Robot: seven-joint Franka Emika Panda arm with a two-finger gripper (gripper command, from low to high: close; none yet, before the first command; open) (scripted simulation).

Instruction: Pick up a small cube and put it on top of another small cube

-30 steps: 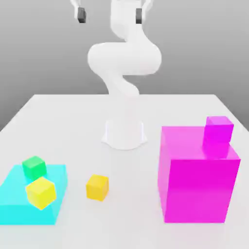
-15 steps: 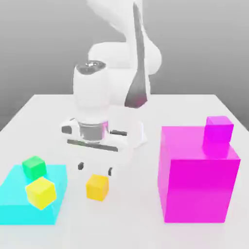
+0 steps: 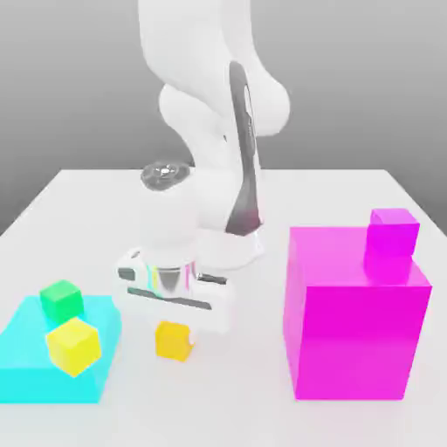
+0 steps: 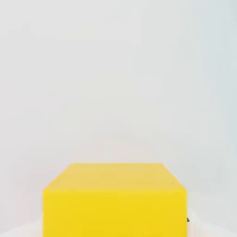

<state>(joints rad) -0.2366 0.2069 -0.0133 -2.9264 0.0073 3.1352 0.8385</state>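
On the exterior view's left I see one flat cyan slab lying on the white bench. Two small cubes sit on it: one green cube toward the back and one lemon cube nearer the front, turned a little on the slab.

Just right of the slab I count one amber cube resting on the bench, apart from the slab's edge. My gripper is down over it, pointing straight down from the white arm, and the hand's body covers the cube's top edge. I read the fingers as closed on the amber cube, one on each side; in the hand view the amber cube sits close up between them, with a sliver of dark pad at its lower corner.

Behind the hand I see the arm's round base standing on the bench near the middle.

On the exterior view's right stands one big magenta block, well apart from the amber cube. One small magenta cube rests on its top at the far right corner.

That makes four small cubes, one slab and one block.
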